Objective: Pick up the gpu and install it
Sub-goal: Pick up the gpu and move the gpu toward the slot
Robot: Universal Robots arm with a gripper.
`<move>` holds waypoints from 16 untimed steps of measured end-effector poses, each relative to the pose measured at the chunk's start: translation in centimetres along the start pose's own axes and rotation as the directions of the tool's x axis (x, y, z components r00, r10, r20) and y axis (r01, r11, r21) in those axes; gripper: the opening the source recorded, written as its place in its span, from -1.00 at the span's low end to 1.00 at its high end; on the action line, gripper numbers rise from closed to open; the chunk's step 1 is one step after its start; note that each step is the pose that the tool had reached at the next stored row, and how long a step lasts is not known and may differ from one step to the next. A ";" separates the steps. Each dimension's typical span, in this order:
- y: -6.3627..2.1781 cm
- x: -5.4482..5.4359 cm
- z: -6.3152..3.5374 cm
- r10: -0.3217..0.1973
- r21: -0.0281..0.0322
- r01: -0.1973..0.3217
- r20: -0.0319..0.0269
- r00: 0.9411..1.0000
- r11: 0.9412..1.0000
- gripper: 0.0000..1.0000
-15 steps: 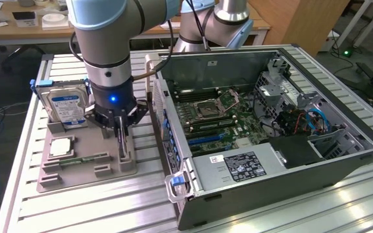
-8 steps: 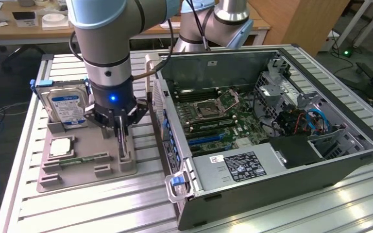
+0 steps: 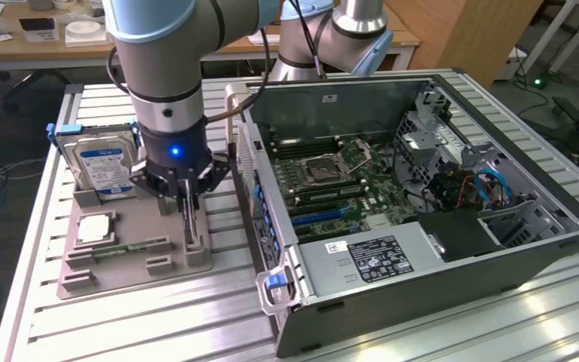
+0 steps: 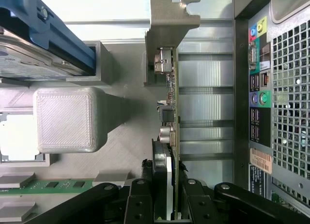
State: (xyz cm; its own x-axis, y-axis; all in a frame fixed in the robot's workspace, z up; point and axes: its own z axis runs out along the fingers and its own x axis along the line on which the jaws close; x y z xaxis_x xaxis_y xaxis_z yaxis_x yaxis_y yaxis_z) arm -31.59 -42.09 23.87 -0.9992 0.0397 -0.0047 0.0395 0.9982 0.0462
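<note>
The gpu stands on its edge in the slot of the grey holder tray, a slim dark board with small parts along it and a grey metal bracket at its far end. My gripper reaches straight down over the tray in the exterior view, and its black fingers are shut on the near end of the card, one on each face. The card's lower edge is hidden, so I cannot tell whether it rests in the slot.
The open computer case lies just to the exterior view's right of the tray, its rear port panel close beside the card. On the tray are a hard drive, a square processor and a green memory stick.
</note>
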 end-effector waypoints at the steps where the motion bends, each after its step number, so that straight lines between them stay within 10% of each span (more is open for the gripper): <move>1: 0.00 0.0 -0.03 0.000 0.000 0.000 0.000 1.000 1.000 -0.44; 16: -0.01 0.0 -0.45 0.000 0.000 0.000 0.000 1.000 1.000 -0.44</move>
State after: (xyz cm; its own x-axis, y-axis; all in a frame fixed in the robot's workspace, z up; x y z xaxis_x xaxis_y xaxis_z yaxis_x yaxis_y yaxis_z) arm -31.59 -42.12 24.31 -0.9992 0.0397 -0.0048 0.0394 0.9982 0.0462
